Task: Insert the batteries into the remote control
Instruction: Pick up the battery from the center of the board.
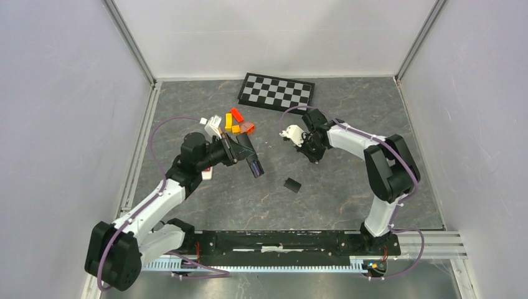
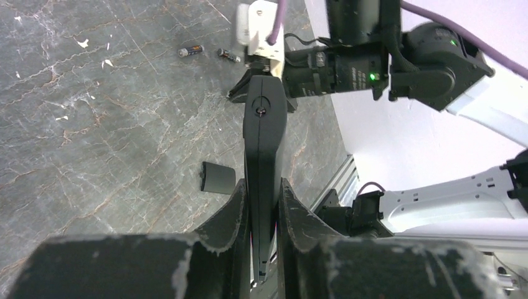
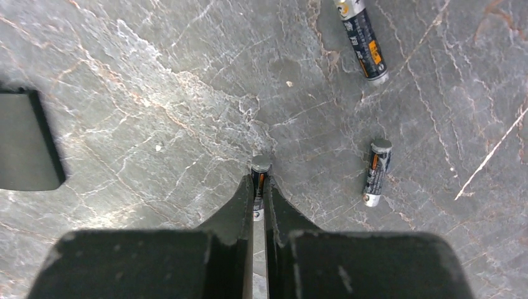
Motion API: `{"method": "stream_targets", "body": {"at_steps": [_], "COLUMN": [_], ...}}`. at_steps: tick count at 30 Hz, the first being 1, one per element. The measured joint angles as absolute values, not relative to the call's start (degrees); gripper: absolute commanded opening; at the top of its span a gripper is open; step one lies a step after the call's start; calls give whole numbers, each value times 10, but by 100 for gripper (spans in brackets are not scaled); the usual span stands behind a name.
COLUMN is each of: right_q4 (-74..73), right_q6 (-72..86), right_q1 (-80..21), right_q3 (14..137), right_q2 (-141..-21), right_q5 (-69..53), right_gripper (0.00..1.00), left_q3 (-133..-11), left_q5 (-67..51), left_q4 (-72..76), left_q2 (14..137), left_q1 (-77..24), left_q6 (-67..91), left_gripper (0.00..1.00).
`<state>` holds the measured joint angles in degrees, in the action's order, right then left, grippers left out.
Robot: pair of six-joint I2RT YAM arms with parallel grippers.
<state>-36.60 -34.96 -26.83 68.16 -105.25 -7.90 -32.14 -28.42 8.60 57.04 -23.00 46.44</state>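
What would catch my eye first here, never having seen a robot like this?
The left gripper clamps a long black remote near the table's middle. The right gripper pinches a slim battery, while two loose batteries lie on the grey table nearby. A checkered board lies at the far edge.
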Motion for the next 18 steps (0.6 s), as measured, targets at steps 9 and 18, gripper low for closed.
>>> {"method": "stream_targets", "body": {"at_steps": [9,18], "right_q4": [-260,-110], "right_q6": [-229,-10], "right_q1": [-268,-301], "right_q3": [570,444], "right_q2": [-937,-795], "right_q5": [-110,-170], "right_gripper": [1,1], "left_q3": [-283,-283], "left_q5": [-265,-261], "left_q4": [212,291], "left_q2": [683,790], "left_q1": [-249,-279], "left_q6": [535,562], "left_gripper": [2,2]}}
